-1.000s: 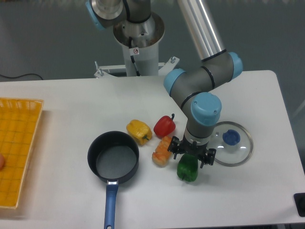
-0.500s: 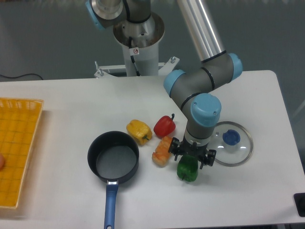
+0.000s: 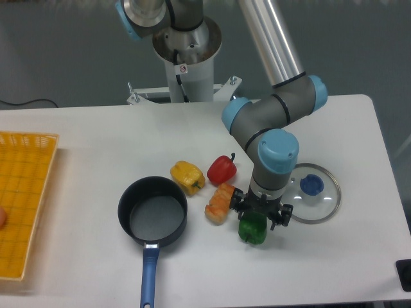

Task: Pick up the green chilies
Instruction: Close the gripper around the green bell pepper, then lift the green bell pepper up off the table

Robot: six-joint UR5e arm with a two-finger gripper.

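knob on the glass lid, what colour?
Blue; the knob sits at the centre of the clear glass lid, plain in the fixed camera view.

Silver-grey arm (image 3: 266,45), blue joint caps (image 3: 278,149)

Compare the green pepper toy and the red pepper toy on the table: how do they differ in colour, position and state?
The green chilies toy is green; the red pepper is red. The green one sits directly under the gripper, partly hidden by it; the red one lies free and fully visible. The green one is nearer the glass lid, the red one nearer the yellow pepper. Both are glossy pepper toys of similar size.
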